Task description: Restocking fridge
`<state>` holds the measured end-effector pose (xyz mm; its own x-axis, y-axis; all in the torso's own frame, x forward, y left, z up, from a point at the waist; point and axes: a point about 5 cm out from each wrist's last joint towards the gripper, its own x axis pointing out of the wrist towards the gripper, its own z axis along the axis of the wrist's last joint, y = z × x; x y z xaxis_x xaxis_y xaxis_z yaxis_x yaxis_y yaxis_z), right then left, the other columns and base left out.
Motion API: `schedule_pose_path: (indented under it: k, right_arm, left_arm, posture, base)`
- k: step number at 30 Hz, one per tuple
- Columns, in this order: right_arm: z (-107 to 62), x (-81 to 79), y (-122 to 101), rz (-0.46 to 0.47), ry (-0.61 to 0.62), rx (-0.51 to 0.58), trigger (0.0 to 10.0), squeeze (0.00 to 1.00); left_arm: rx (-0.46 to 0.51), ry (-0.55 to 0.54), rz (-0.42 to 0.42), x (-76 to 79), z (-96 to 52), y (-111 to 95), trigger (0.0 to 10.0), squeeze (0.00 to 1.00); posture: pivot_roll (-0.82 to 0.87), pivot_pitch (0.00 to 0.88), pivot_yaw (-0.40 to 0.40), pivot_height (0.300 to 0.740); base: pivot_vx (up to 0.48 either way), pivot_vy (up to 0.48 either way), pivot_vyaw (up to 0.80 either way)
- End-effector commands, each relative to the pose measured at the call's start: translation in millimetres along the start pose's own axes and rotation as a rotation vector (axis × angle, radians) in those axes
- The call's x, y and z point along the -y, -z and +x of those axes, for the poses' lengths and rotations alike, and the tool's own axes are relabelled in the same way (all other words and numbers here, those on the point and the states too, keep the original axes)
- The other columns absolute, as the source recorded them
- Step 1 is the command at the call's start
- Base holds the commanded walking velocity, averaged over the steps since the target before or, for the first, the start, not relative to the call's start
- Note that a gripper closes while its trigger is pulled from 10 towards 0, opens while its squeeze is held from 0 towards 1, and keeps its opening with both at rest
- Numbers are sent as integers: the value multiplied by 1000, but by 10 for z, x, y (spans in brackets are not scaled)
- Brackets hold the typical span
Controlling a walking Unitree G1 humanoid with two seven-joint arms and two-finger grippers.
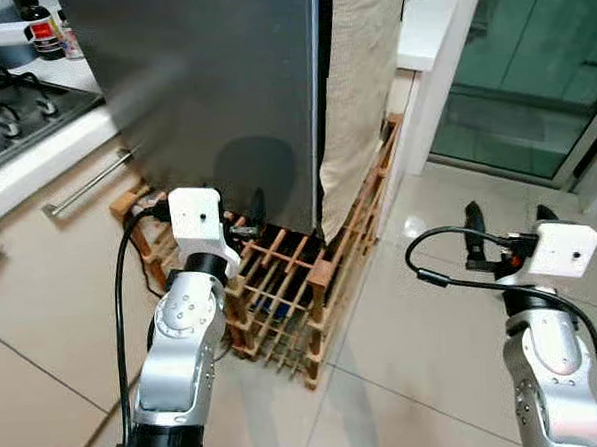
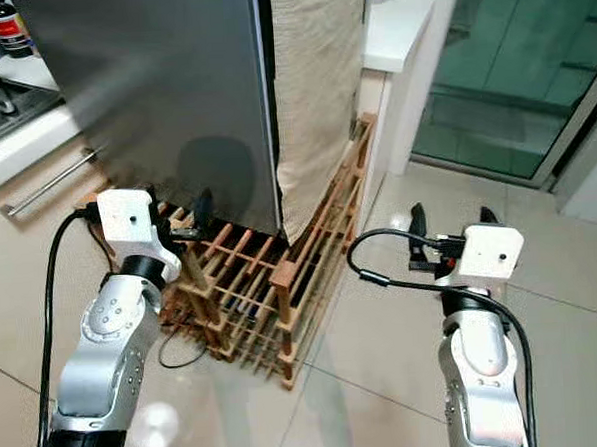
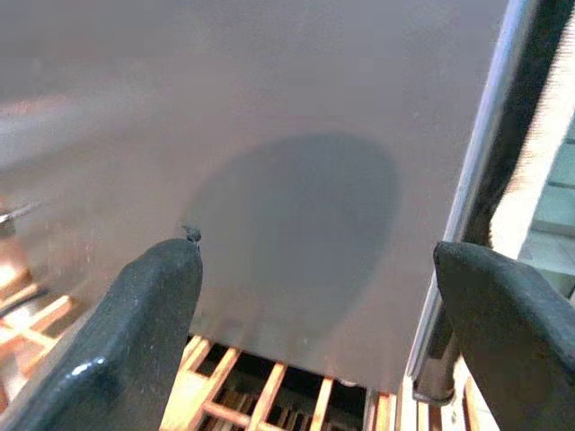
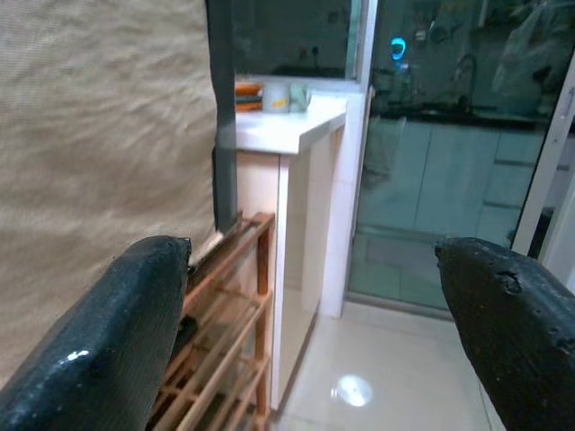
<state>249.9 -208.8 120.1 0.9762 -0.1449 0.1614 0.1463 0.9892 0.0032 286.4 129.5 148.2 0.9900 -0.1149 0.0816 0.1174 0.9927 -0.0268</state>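
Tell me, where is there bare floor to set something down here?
Bare tile lies right of the wooden rack, around the right gripper, toward the glass door. It is crowded by the left gripper, between fridge and rack.

The fridge (image 1: pixel 212 98) stands on a wooden rack (image 1: pixel 292 294) on the floor (image 1: pixel 424 317). A cloth (image 1: pixel 357 90) hangs down its right side. To its left, a counter (image 1: pixel 35 162) carries a stove (image 1: pixel 17 108); what looks like a bottle (image 1: pixel 40 29) stands behind it. Right of the fridge is a second counter (image 1: pixel 430 21), then a glass door (image 1: pixel 531 71).
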Motion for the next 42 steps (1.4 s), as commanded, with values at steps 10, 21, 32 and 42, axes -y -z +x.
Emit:
schedule_pose_path:
  k: [10,21,32,42]
  right_arm:
    - [78,-132,83,3,-22,-13,10000,0]
    - [170,-248,-19,-22,-85,6,10000,0]
    - [316,-144,-114,-65,-73,31,10000,0]
    - [308,-148,-81,-60,-75,29,10000,0]
  left_arm:
    - [73,10,-29,-35,224,-236,10000,0]
    - [68,12,-57,95,403,-297,10000,0]
    - [-4,19,-128,233,622,-207,10000,0]
    - [49,71,-169,203,936,-459,10000,0]
  posture:
    - [-42,0,59,727]
    - [-55,0,29,727]
    - [-102,0,25,727]
    - [-122,0,34,727]
  base:
    - [189,-266,0]
    - [0,0,-265]
    - [0,0,-610]
    - [0,0,-155]
